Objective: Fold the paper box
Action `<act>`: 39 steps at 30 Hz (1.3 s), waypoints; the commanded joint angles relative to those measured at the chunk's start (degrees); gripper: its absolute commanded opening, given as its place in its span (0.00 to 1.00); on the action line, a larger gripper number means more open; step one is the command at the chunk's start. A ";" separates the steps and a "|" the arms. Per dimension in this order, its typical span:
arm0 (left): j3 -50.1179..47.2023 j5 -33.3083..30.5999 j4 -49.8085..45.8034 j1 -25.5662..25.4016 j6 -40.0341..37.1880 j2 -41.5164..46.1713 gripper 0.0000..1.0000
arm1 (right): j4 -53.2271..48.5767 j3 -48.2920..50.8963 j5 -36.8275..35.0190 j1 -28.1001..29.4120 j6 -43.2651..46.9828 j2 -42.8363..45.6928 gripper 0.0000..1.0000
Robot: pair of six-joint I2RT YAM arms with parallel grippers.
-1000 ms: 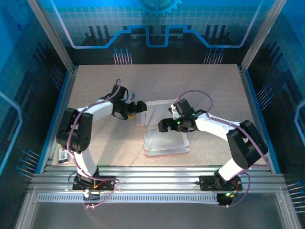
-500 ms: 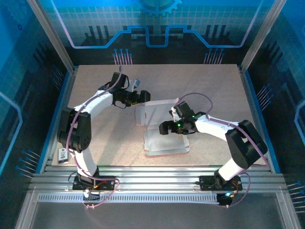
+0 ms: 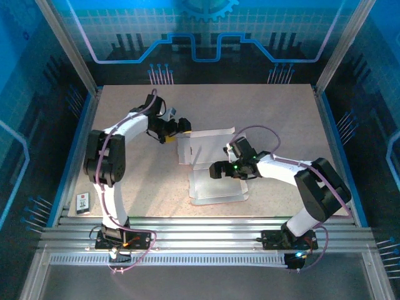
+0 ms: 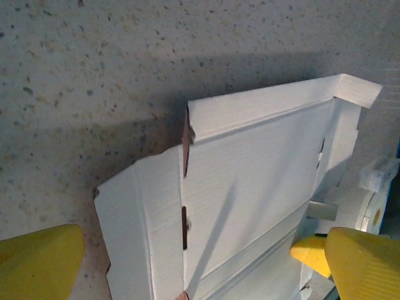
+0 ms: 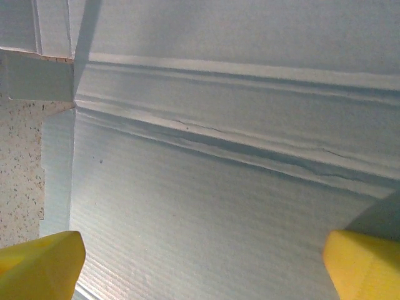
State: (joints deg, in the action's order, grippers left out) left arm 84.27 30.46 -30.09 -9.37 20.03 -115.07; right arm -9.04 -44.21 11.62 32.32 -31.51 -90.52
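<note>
The paper box (image 3: 215, 187) lies near the middle of the counter (image 3: 275, 112), opened out, its pale inner side up, with creased flaps at the far end. The left pincer (image 3: 181, 128) stands with jaws apart just beside the box's far left corner. The right pincer (image 3: 215, 169) hovers over the box's middle creases, jaws apart, holding nothing.

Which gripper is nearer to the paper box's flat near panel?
Right. The right gripper hangs over that panel of the paper box; the left gripper is at its far-left corner, beside the raised flap.
</note>
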 commanded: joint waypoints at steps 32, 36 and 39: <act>23.87 7.20 -32.27 2.60 -19.94 -19.24 0.31 | 0.43 2.74 -0.21 0.94 -0.57 -2.37 1.00; 23.75 7.50 -32.35 2.60 -20.34 -18.48 0.23 | 0.01 2.12 -0.02 1.16 -0.27 -2.38 1.00; 21.43 7.77 -29.58 2.60 -19.91 -16.40 0.17 | -0.61 1.52 0.15 1.17 -0.06 -1.75 1.00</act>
State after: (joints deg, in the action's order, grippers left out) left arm 106.59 35.94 -59.75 -7.22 0.99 -133.93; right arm -7.40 -43.44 11.33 32.58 -31.48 -90.37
